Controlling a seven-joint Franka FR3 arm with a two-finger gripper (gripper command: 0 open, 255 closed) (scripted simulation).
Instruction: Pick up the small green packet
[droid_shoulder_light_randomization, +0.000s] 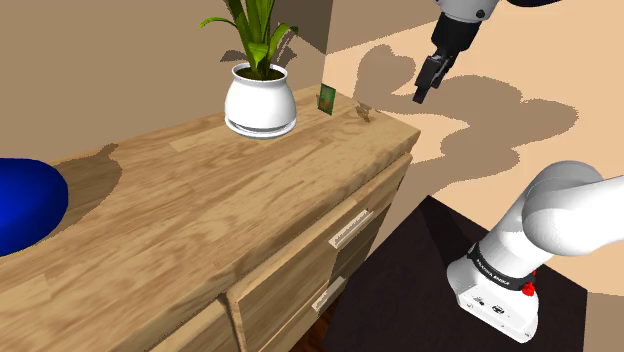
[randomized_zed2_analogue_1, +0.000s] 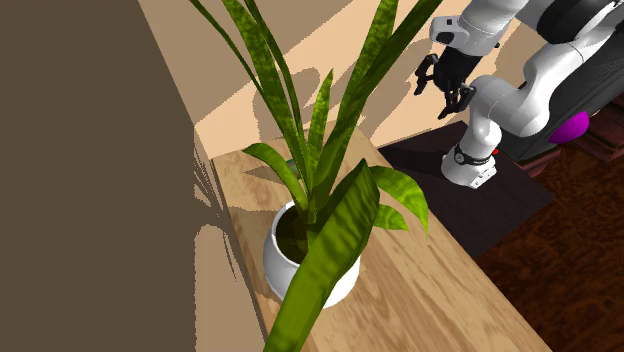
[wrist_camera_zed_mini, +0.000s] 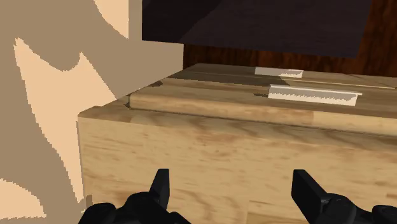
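Green packet (droid_shoulder_light_randomization: 327, 97) near white planter (droid_shoulder_light_randomization: 260, 106)

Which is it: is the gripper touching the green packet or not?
Apart. In the shoulder view the gripper hangs in the air, with a clear gap between it and the packet.

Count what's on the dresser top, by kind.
Potted plant: 1
Green packet: 1
Blue object, cut off at the edge: 1
Total: 3
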